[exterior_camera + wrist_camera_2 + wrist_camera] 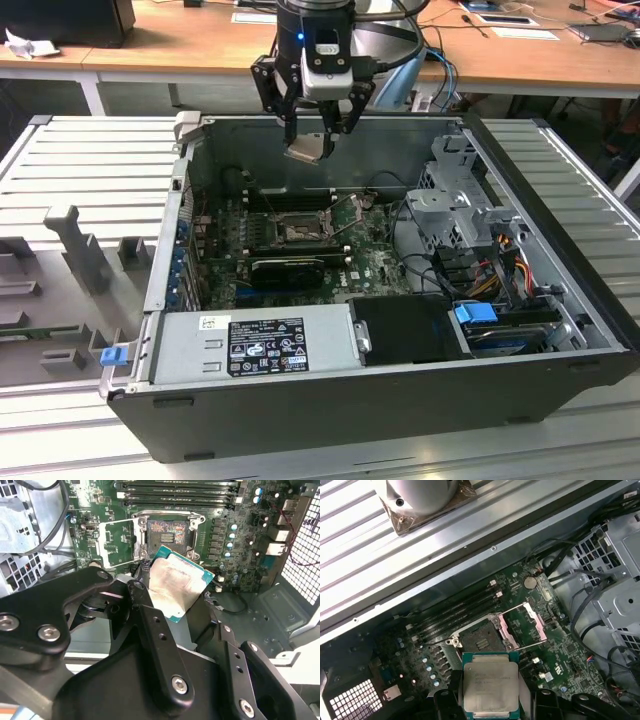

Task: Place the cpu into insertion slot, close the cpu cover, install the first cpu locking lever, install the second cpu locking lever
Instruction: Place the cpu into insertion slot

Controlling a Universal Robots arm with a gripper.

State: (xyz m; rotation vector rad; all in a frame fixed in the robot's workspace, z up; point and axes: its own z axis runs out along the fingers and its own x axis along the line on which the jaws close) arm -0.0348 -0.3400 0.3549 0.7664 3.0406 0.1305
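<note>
My gripper (312,140) hangs above the open computer case, shut on the cpu (308,149), which is held by its edges. In both wrist views the cpu (177,587) (490,685) shows its silver-grey top face with a green rim. The insertion slot (298,232) (167,532) (480,639) lies open on the green motherboard below, some way under the chip. The cpu cover (117,542) (522,625) is swung open beside the slot, on the drive-cage side. A thin locking lever (530,645) stands raised along the cover's edge.
Memory slots (285,200) run behind the slot and a long black ridged block (287,268) lies in front of it. A metal drive cage (455,205) with cables fills the exterior view's right. The power supply (260,345) lines the near wall. The case walls (165,260) enclose everything.
</note>
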